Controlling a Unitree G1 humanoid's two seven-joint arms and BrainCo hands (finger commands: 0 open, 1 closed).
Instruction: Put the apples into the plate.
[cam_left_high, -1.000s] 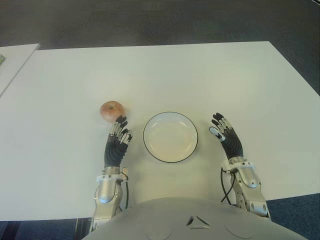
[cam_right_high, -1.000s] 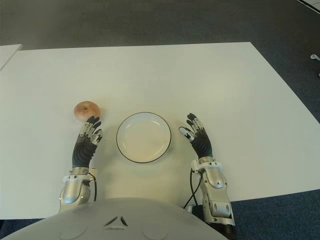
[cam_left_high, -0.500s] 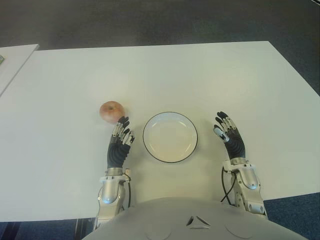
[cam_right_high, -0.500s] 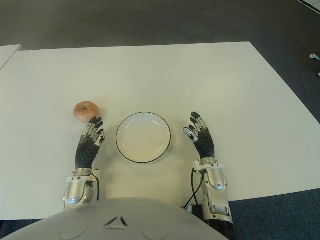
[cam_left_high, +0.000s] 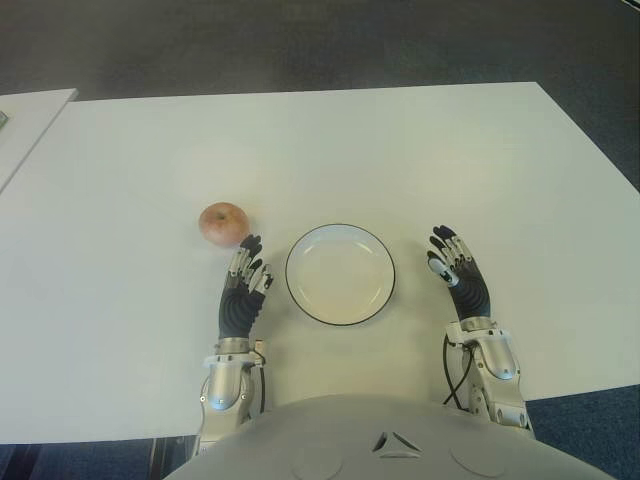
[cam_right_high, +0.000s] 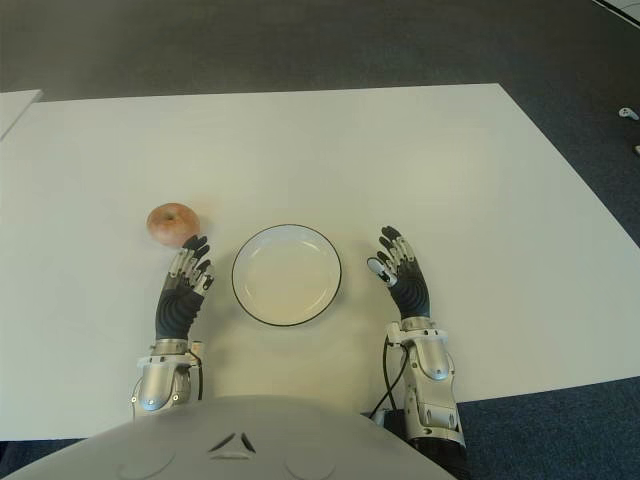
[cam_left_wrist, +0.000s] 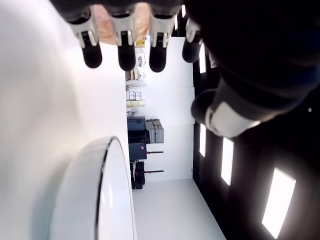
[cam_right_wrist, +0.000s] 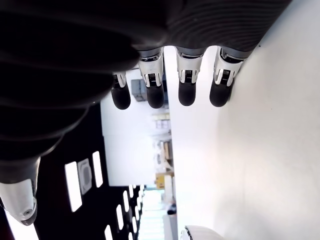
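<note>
One reddish apple (cam_left_high: 223, 222) sits on the white table (cam_left_high: 330, 140), left of a white plate with a dark rim (cam_left_high: 340, 274). The plate holds nothing. My left hand (cam_left_high: 246, 275) is open, fingers straight, just near-right of the apple and left of the plate; its fingertips (cam_left_wrist: 126, 58) show in front of the apple (cam_left_wrist: 106, 27) in the left wrist view. My right hand (cam_left_high: 452, 264) is open too, beside the plate's right edge. Neither hand holds anything.
A second white table (cam_left_high: 25, 125) shows at the far left edge. Dark carpet (cam_left_high: 300, 45) lies beyond the table's far edge. The table's near edge is close to my arms.
Both hands have drawn back slightly toward my body. The left hand has shifted a little right, away from the apple. The apple and plate have not moved.
</note>
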